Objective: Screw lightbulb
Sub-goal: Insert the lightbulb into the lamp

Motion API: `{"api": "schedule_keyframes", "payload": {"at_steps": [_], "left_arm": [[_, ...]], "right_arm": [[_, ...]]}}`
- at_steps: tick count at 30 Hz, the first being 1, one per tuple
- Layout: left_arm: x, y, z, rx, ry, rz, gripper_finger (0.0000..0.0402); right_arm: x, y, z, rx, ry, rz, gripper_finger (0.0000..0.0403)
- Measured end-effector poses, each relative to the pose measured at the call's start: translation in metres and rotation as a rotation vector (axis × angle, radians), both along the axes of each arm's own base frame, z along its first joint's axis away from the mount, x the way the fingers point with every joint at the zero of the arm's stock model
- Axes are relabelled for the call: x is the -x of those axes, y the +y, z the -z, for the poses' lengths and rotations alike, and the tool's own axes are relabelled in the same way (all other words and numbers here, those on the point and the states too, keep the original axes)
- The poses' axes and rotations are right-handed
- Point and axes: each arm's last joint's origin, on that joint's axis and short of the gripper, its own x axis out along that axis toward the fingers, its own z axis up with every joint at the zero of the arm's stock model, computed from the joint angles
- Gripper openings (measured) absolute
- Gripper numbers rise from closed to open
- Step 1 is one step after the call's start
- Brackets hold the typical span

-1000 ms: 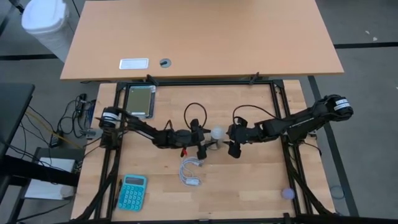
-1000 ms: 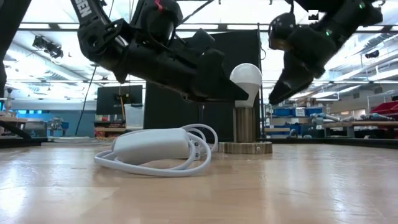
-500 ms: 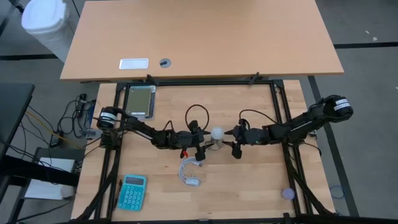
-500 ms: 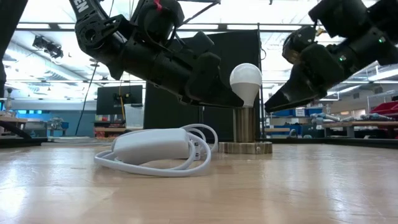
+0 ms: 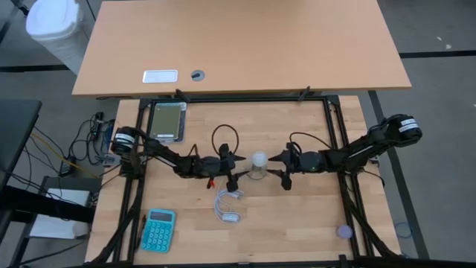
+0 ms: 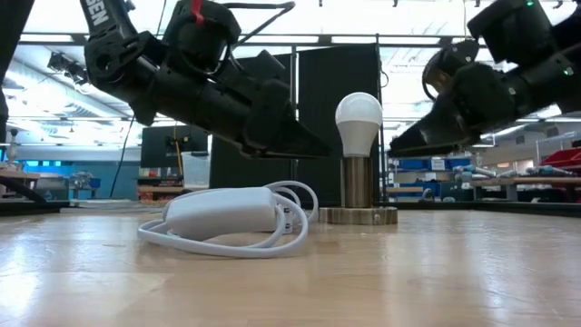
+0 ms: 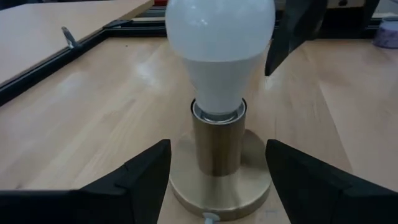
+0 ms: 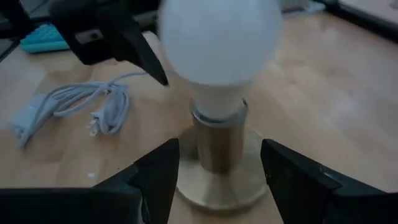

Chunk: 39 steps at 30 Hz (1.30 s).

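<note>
Two spread-fingered grippers, left gripper (image 5: 239, 165) and right gripper (image 5: 277, 165), flanking the untouched lightbulb (image 5: 259, 159).

White lightbulb (image 7: 219, 46) sitting upright in a brass socket (image 7: 217, 144) on a round brass base, standing on the wooden table (image 7: 93, 106). Left gripper (image 7: 217, 180) lying open, its dark fingers (image 7: 134, 177) flanking the socket without touching. Another dark gripper (image 7: 297, 28) showing beyond the bulb.

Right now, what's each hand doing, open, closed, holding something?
Left hand: open, empty, just beside the lightbulb, not touching it.
Right hand: open, empty, on the bulb's other side, also clear of it.
</note>
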Motion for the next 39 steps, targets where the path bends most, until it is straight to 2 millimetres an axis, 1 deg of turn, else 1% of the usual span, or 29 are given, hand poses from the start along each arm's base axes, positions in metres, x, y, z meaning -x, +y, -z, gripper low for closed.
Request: {"api": "schedule_keyframes", "payload": {"at_steps": [2,8,12,17,22,29,39], "left_arm": [[0.000,-0.002,0.000,0.001,-0.003,0.003,0.0268],[0.000,-0.001,-0.001,-0.004,-0.014,-0.025,0.0268],[0.000,-0.001,-0.001,-0.005,-0.022,-0.042,0.0268],[0.000,-0.001,-0.001,0.033,-0.026,-0.049,0.0268],[0.000,-0.006,0.000,0.036,-0.018,-0.038,0.0268],[0.000,-0.006,-0.001,0.034,-0.025,-0.044,0.0268],[-0.002,-0.006,-0.008,0.026,-0.097,-0.047,0.0268]], "right_arm": [[-0.003,-0.001,-0.002,0.016,-0.003,-0.009,0.0230],[-0.005,-0.007,0.000,0.019,0.010,0.010,0.0230],[-0.006,-0.008,0.002,0.016,0.016,-0.006,0.0230],[-0.007,-0.008,0.003,0.023,0.011,-0.022,0.0230],[-0.007,-0.008,0.004,0.038,0.017,-0.027,0.0230],[-0.008,-0.009,0.003,0.046,0.002,-0.028,0.0230],[-0.009,-0.010,-0.001,0.040,-0.041,-0.020,0.0230]]}}
